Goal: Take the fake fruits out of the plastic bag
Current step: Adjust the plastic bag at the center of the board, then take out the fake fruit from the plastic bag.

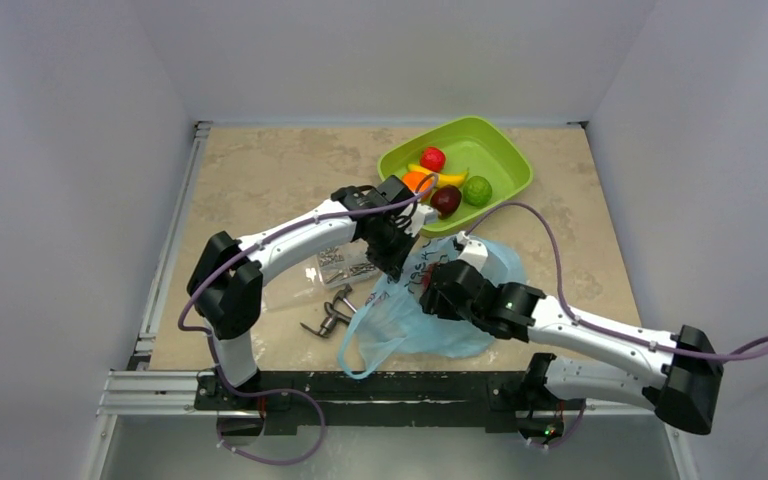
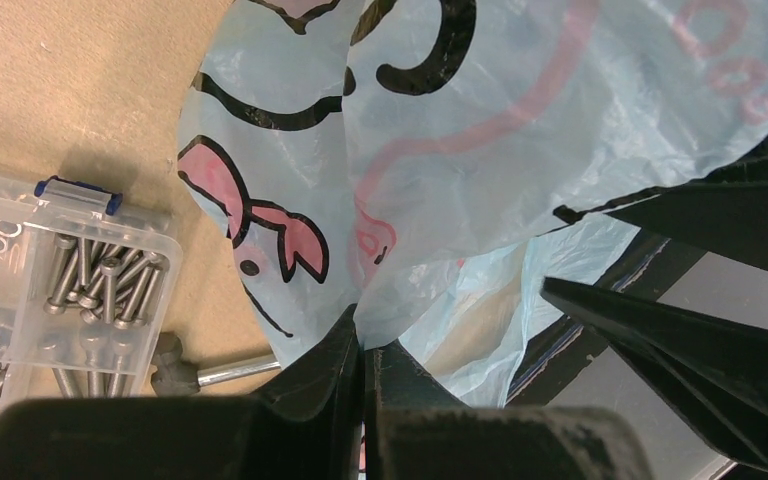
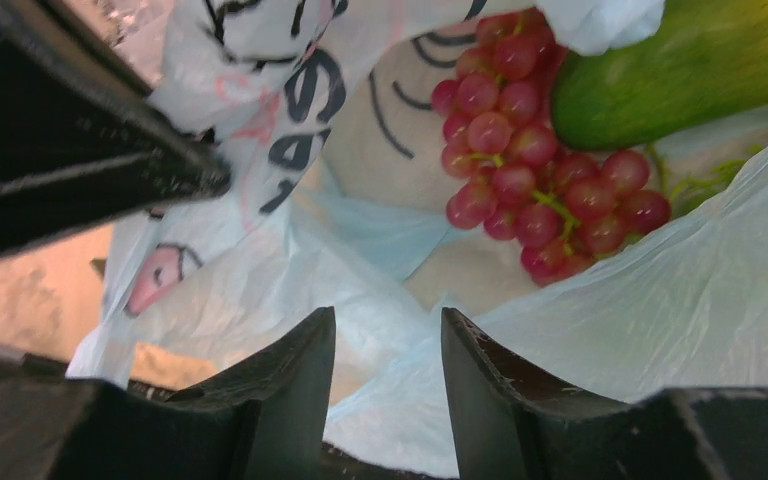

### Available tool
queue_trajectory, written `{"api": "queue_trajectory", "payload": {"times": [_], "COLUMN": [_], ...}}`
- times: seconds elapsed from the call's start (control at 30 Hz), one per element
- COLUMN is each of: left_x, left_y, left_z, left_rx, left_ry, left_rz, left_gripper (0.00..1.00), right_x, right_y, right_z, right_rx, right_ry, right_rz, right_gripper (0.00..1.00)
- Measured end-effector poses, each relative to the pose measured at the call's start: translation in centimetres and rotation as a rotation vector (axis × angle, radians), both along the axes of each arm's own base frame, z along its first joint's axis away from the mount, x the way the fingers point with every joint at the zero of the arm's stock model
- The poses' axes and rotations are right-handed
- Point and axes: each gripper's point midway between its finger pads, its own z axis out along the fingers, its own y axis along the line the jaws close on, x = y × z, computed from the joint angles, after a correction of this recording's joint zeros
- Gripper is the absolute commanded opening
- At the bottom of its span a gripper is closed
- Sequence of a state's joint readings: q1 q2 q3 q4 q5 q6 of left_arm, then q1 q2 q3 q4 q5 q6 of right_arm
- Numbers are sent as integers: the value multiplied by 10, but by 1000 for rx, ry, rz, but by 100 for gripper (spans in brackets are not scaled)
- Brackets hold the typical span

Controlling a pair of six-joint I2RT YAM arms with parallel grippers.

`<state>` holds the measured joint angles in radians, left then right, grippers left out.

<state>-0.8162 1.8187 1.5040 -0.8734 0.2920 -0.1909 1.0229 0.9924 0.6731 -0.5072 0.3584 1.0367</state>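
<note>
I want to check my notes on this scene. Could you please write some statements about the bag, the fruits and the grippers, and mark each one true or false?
1. The left gripper is shut on the plastic bag. True.
2. The plastic bag is empty. False: a red grape bunch and a green piece lie inside.
3. The right gripper is open. True.
4. The green tray holds no fruit. False: a banana and a plum, among others, lie in it.
</note>
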Motion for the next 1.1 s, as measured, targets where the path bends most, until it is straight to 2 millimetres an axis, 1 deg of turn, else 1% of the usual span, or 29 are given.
{"api": "queue_trajectory", "payload": {"times": [0.07, 0.13, 0.17, 0.23, 0.27, 0.33, 0.37, 0.43, 0.5, 0.57, 0.63, 0.73, 0.83, 0.97, 1.1], "left_x": [0, -1, -2, -2, -2, -2, -2, -1, -1, -1, -1, -1, -1, -1, -2], "left_y": [0, 0, 0, 0, 0, 0, 0, 0, -1, -2, -2, -2, -2, -2, -2], "left_z": [0, 0, 0, 0, 0, 0, 0, 1, 2, 3, 3, 3, 3, 3, 3], "left_rx": [1, 2, 3, 4, 4, 4, 3, 1, -2, -4, -6, -8, -8, -8, -9], "left_ry": [1, 1, 2, 3, 3, 3, 3, 2, 0, 0, 1, 2, 3, 3, 4], "left_rz": [-1, -3, -4, -4, -4, -4, -4, -4, -4, -5, -5, -7, -6, -7, -7], "left_gripper": [0, 0, 0, 0, 0, 0, 0, 0, 0, 0, 0, 0, 0, 0, 0], "right_x": [10, 18, 22, 28, 30, 33, 34, 39, 44, 49, 54, 57, 59, 63, 67], "right_y": [-1, -6, -8, -17, -22, -31, -34, -37, -37, -34, -31, -31, -32, -34, -34], "right_z": [-4, -9, -12, -20, -24, -29, -30, -30, -31, -35, -43, -64, -80, -88, -85], "right_rx": [-52, -100, -121, -178, -205, -249, -264, -278, -285, -293, -315, -378, -443, -481, -489], "right_ry": [-9, -6, -4, -2, 1, 0, -4, -16, -26, -32, -29, 1, 23, 20, 5], "right_rz": [-36, -67, -81, -112, -125, -141, -147, -155, -150, -144, -134, -115, -109, -118, -122], "right_gripper": [52, 59, 60, 66, 72, 80, 82, 85, 86, 87, 87, 84, 78, 53, 34]}}
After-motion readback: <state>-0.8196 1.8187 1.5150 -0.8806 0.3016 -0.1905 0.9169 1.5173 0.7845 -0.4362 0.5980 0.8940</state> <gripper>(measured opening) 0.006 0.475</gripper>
